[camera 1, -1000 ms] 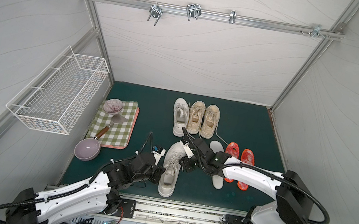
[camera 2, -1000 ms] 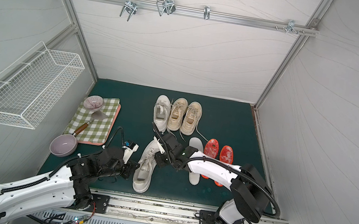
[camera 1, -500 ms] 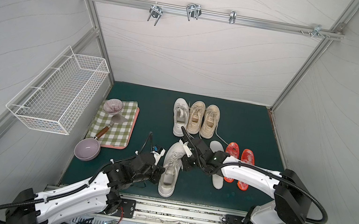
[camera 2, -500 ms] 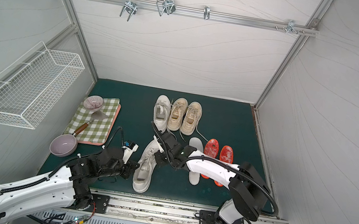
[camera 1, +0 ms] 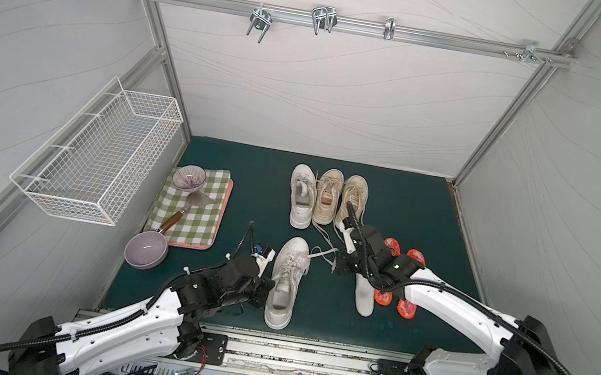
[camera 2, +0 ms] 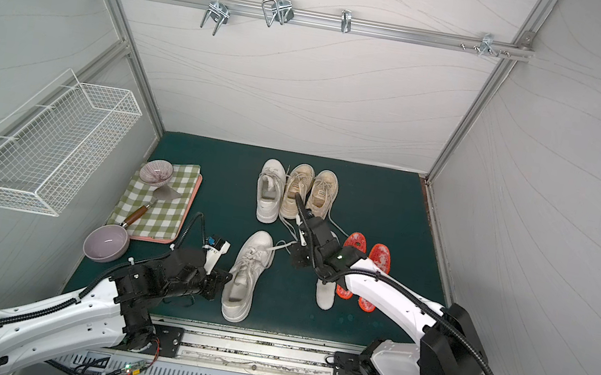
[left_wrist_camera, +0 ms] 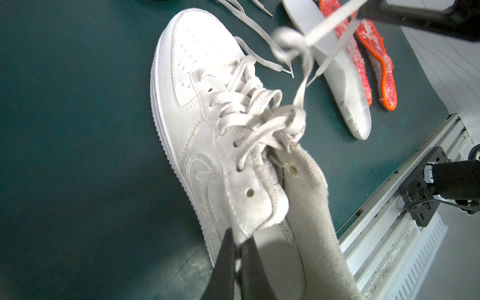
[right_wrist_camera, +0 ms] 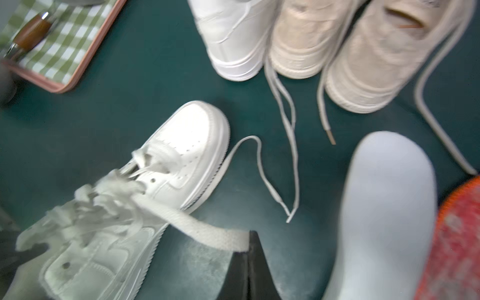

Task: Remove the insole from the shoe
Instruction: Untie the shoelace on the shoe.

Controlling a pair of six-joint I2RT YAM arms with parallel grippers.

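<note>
Sneaker of white leather on dark green surface, left pincer clamped on its collar edge, right pincer clamped on its flat white shoelace

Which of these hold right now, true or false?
1. The left end effector is shut on the collar of the near white shoe. True.
2. The right end effector holds the white insole. False: it pinches the shoe's lace; that insole lies on the mat.
3. Two red insoles lie beside the white insole. True.
4. Four shoes stand in the back row. False: three shoes stand there.
</note>
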